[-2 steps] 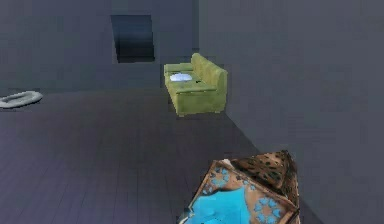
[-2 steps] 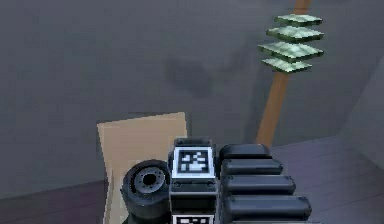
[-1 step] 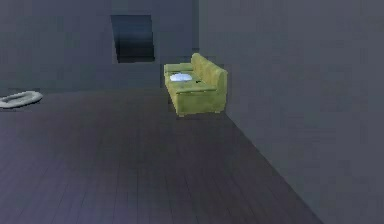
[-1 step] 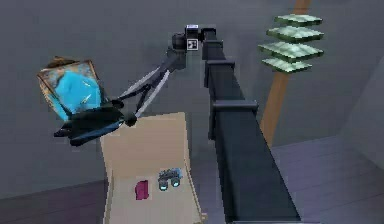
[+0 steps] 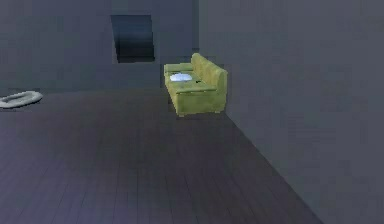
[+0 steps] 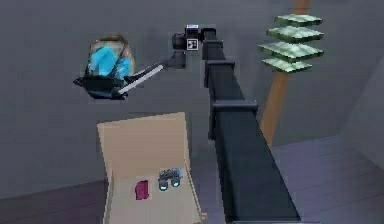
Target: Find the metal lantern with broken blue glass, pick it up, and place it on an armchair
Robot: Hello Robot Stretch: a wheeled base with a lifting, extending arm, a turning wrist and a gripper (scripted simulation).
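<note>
One yellow-green armchair (image 5: 200,88) stands in the forward view against the right-hand wall, near the room's far corner. A small pale thing (image 5: 180,77), too small to name, lies on its seat. Left of the armchair a dark rectangular opening (image 5: 132,38) is set in the far wall. A flat, pale grey thing (image 5: 18,98) lies on the dark floor (image 5: 130,160) at the view's left edge, well apart from the armchair. In the arm side view the dark arm (image 6: 245,150) rises from the bottom edge to two white marker squares (image 6: 193,35). From there the end effector (image 6: 125,85) reaches down and to the left. At its far end hangs the lantern (image 6: 108,60), a dark metal frame around bright blue glass. The lantern is clear of every surface, with only grey wall behind it, so the end effector holds it. Lower in the picture stands a tan chair (image 6: 130,150), and the lantern shows above the chair's far left corner. Two small things lie on the chair's seat near the foot of its back: a magenta block (image 6: 142,190) and, just beside it toward the right edge, a dark and teal thing (image 6: 170,179) that I cannot name. Right of the arm a slanted brown pole (image 6: 275,100) carries a stack of pale green flat tiers (image 6: 292,45).
</note>
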